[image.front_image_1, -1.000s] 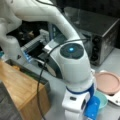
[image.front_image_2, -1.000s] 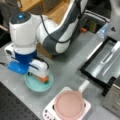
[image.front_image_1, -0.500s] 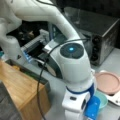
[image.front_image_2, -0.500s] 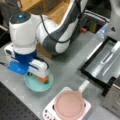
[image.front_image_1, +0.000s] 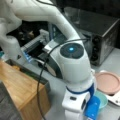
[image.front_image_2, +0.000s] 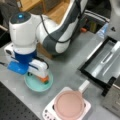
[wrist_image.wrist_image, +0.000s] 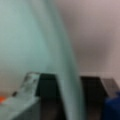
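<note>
A teal bowl (image.front_image_2: 33, 85) sits on the grey table in both front views, at a front view's bottom right (image.front_image_1: 104, 99). My gripper (image.front_image_2: 41, 77) reaches down onto the bowl's near rim, under the white and blue hand. In the wrist view the bowl's rim (wrist_image.wrist_image: 63, 62) runs up between the two fingers (wrist_image.wrist_image: 30, 100), and the gripper (wrist_image.wrist_image: 68, 100) is shut on it with the dark pads against both sides. A small orange piece (image.front_image_2: 45, 79) lies in the bowl beside the fingers. In a front view the hand (image.front_image_1: 77, 105) hides the fingertips.
A pink plate (image.front_image_2: 68, 104) rests on a white base with a handle, right next to the bowl (image.front_image_1: 108, 81). A toaster oven (image.front_image_1: 100, 32) stands behind, its black door tray (image.front_image_2: 105, 60) folded open. A wooden box (image.front_image_1: 20, 87) stands at the left.
</note>
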